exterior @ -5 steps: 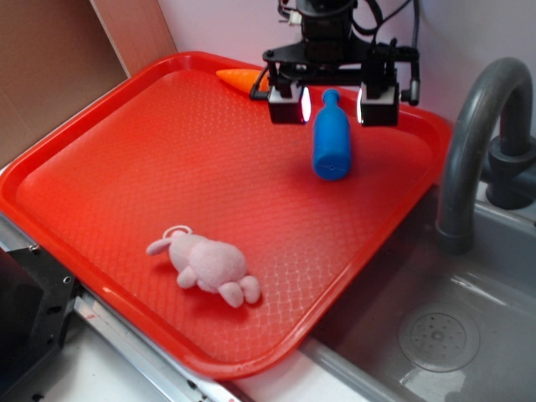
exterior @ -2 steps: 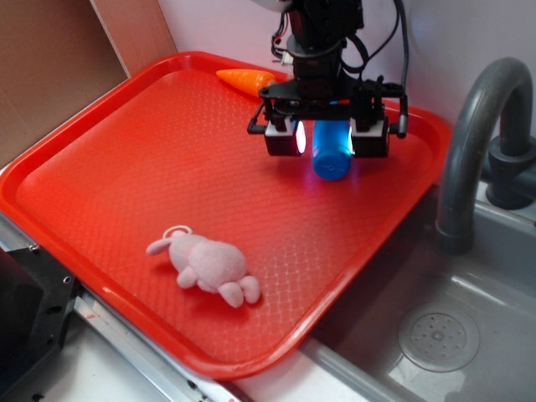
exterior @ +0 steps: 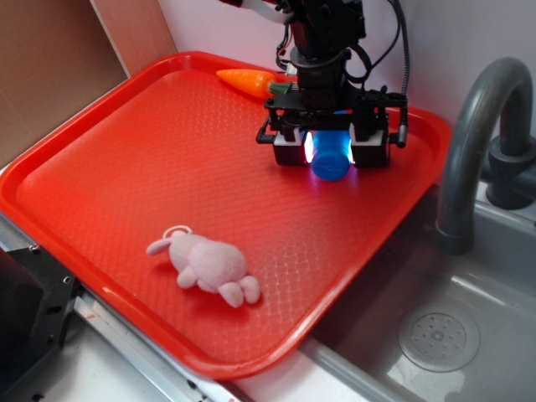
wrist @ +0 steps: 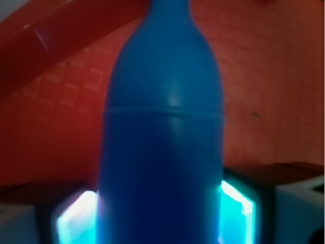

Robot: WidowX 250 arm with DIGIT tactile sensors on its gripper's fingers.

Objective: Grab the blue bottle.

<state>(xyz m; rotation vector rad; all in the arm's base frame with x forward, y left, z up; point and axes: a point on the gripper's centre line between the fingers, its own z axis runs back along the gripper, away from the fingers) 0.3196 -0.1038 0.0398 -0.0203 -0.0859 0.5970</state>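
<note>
Now the small bright blue plastic bottle [exterior: 331, 159] lies on its side between the pads of my black gripper [exterior: 330, 149], at the back right of the red plastic tray [exterior: 126, 159].

In the wrist view the bottle [wrist: 162, 147] fills the gap and both lit pads [wrist: 236, 203] sit right against its body; whether they are pressing firmly I cannot tell. I judge the bottle light, stiff and smooth, so it could slip; the wide cylinder below the neck is the safest hold. I count one bottle, one orange toy carrot [exterior: 244, 80], one pink plush rabbit [exterior: 208, 266], one grey tap [exterior: 477, 142] beside the sink.
</note>
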